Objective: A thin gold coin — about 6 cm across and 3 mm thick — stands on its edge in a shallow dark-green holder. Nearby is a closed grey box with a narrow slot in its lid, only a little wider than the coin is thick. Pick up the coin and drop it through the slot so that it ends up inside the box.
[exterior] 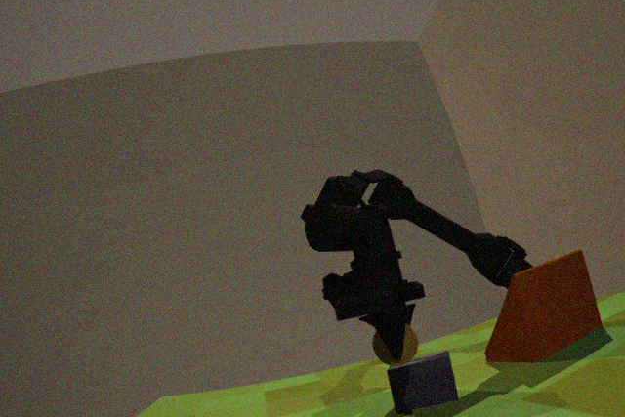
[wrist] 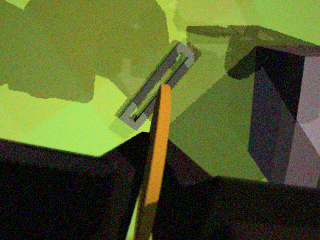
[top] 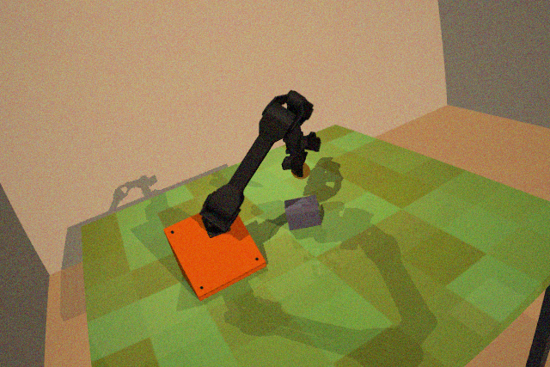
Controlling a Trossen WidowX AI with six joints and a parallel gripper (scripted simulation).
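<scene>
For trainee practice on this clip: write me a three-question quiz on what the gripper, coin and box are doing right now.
1. True or false: the gripper is shut on the coin.
2. In the wrist view, the holder is: A) carrying the coin, B) lying on the table below the coin with nothing in it, C) out of sight.
3. In the wrist view, on which side of the coin is the box?

Key: 1. True. 2. B. 3. The right side.
</scene>
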